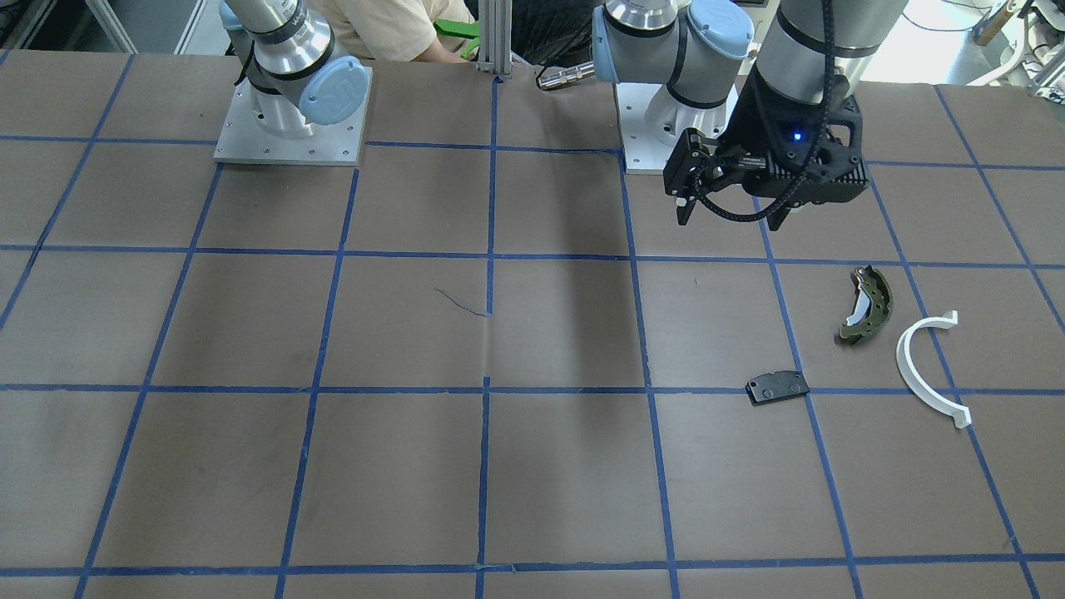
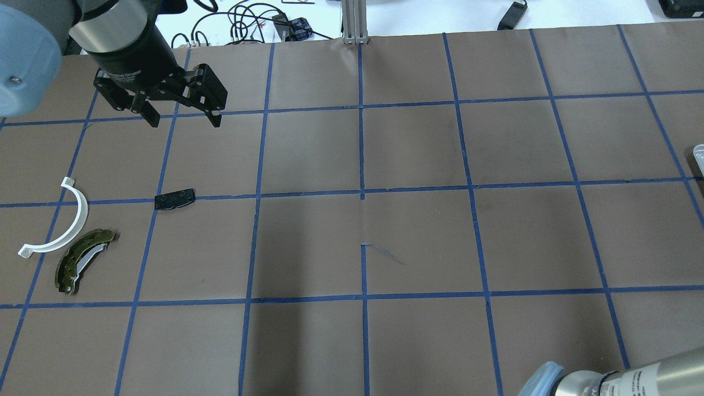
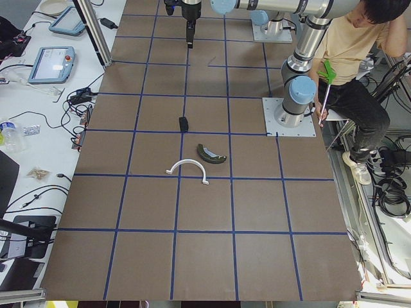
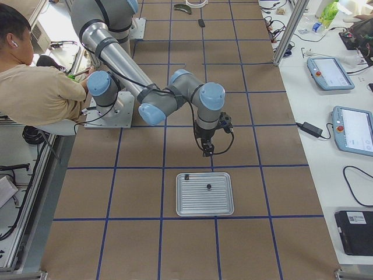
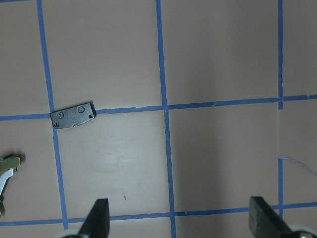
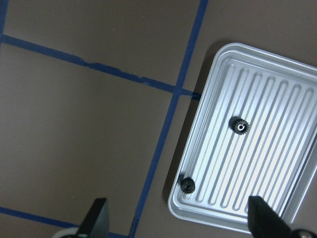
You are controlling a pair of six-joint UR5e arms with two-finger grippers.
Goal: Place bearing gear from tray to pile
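Two small black bearing gears lie in the ribbed silver tray point(image 6: 277, 158): one near its middle point(image 6: 240, 125) and one by a corner point(image 6: 187, 185). My right gripper point(image 6: 179, 220) is open and empty, above the table just beside the tray point(image 4: 205, 201). The pile lies far away at the other end: an olive brake shoe point(image 1: 875, 309), a white half-ring point(image 1: 903, 353) and a flat black pad point(image 1: 777, 387). My left gripper point(image 1: 730, 220) is open and empty, raised above the table near the pad point(image 5: 73, 115).
Brown table with a blue tape grid. Both arm bases point(image 1: 291, 125) and an aluminium post point(image 1: 497, 37) stand at the robot's edge. A person point(image 4: 35, 87) sits behind the robot. Tablets and cables point(image 4: 355, 125) lie on the side bench.
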